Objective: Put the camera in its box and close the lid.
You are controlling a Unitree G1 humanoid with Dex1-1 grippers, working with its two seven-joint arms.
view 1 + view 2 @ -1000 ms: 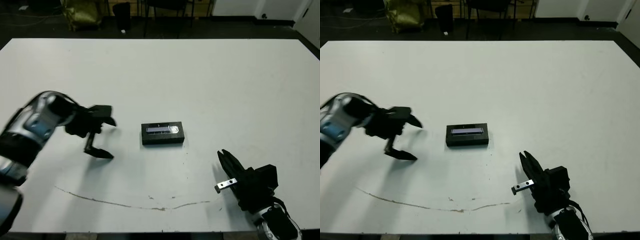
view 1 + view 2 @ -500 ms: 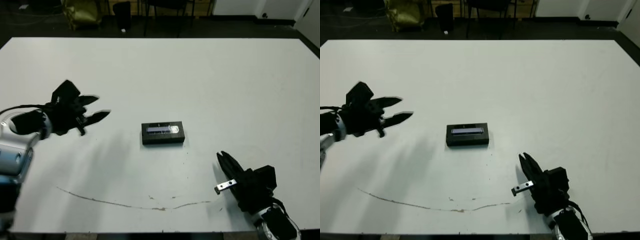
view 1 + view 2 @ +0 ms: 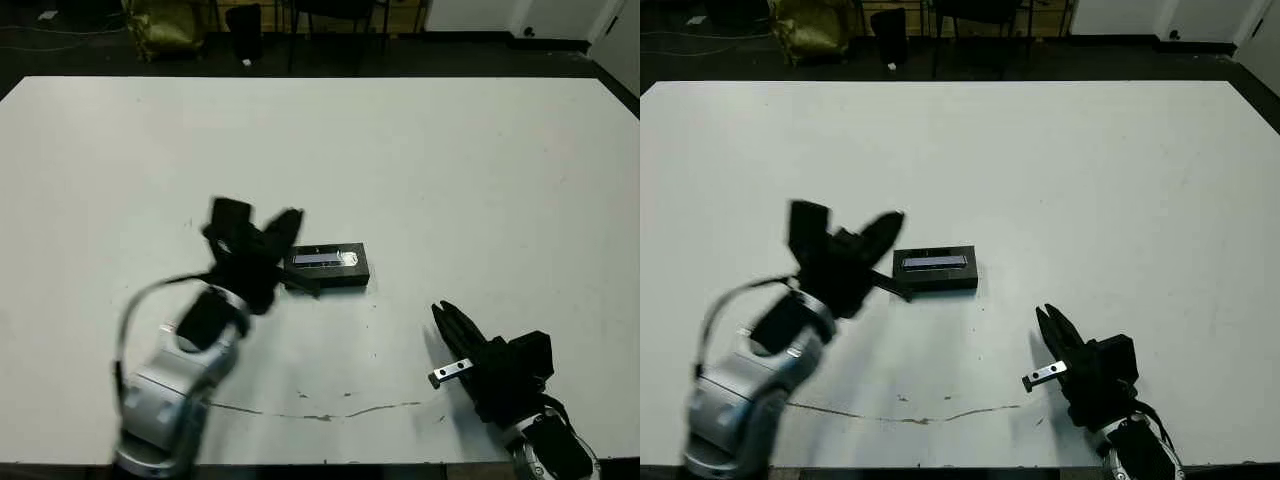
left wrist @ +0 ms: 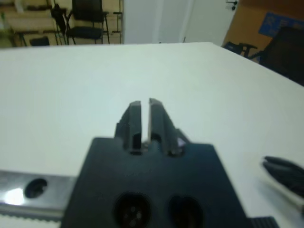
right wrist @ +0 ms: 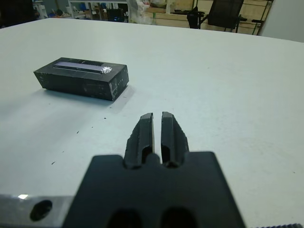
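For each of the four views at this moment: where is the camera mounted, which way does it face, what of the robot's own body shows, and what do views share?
Left eye view: on the head, looking down at the table; both arms show, the left gripper beside the lid.
Right eye view: same scene, slightly offset.
Left wrist view: along the left gripper's shut fingers across bare table.
Right wrist view: along the right gripper, fingers shut, toward the lid.
Shared: the lid shows in three views.

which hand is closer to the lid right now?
Left. The left hand is right beside the lid, at its left end. The right hand sits apart, toward the table's near edge on the robot's right.
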